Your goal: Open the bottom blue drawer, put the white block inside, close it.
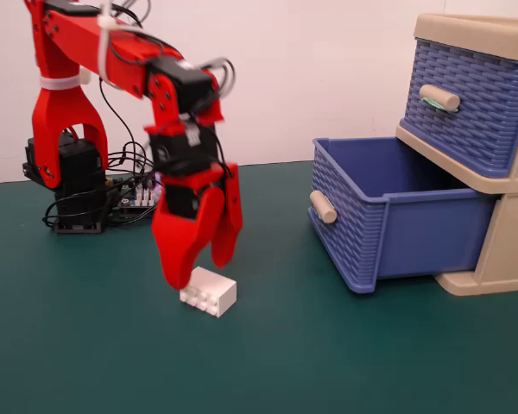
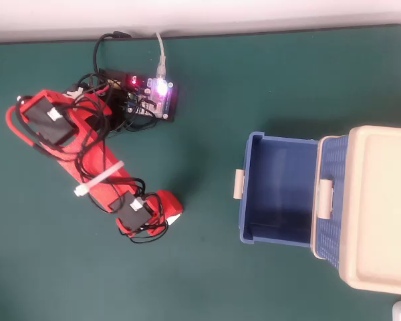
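The red arm arches up from its base and bends at the elbow so the gripper [image 1: 200,274] points straight down with its jaws spread, directly over the white block [image 1: 209,292]. The block lies on the green table [image 1: 328,362], well apart from the bottom blue drawer [image 1: 388,216], which stands pulled out near the table's right edge in the fixed view.

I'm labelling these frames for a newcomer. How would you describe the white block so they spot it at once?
On the green table, look left of the open bottom blue drawer, under the red gripper. The white block lies there, the only small white studded brick.
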`<state>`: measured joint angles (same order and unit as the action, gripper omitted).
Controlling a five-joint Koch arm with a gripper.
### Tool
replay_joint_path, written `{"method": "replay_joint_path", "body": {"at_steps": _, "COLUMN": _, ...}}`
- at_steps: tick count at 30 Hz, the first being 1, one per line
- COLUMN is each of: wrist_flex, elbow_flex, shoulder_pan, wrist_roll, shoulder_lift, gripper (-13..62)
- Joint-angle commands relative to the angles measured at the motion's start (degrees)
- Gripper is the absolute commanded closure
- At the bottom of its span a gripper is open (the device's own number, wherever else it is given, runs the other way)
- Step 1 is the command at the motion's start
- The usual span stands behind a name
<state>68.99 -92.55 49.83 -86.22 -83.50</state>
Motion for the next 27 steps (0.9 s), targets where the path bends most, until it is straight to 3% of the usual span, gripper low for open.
{"method": "replay_joint_path", "body": {"at_steps": 1, "wrist_flex": -1.76, "elbow_flex": 1.85, "shoulder_pan": 0.35, "wrist_roll": -1.32, "shoulder_lift": 0.97, "gripper": 15.8}}
{"method": "replay_joint_path", "body": {"at_steps": 10, "wrist_flex": -3.87, "elbow_flex": 1.49, "shoulder_pan": 0.53, "wrist_roll": -1.41, "shoulder_lift": 6.24, "gripper": 16.9}}
{"method": "replay_joint_path", "body": {"at_steps": 16, "wrist_flex": -3.78, "elbow_flex": 1.41, "shoulder_pan": 0.62, "wrist_roll": -2.90, "shoulder_lift": 5.98, "gripper": 32.6}}
{"method": "replay_joint_path", "body": {"at_steps": 18, "wrist_flex": -3.43, "elbow_flex": 1.23, "shoulder_pan": 0.62, "wrist_roll": -3.34, "shoulder_lift": 5.45, "gripper": 41.8}}
{"method": "replay_joint_path", "body": {"at_steps": 20, "wrist_flex": -2.64, "elbow_flex": 1.14, "shoulder_pan": 0.62, "wrist_roll": -3.87, "shoulder_lift": 3.87, "gripper": 56.8}}
{"method": "replay_joint_path", "body": {"at_steps": 27, "wrist_flex": 0.09, "elbow_flex": 0.00, "shoulder_pan": 0.44, "wrist_roll": -7.38, "shoulder_lift": -3.78, "gripper": 57.7}}
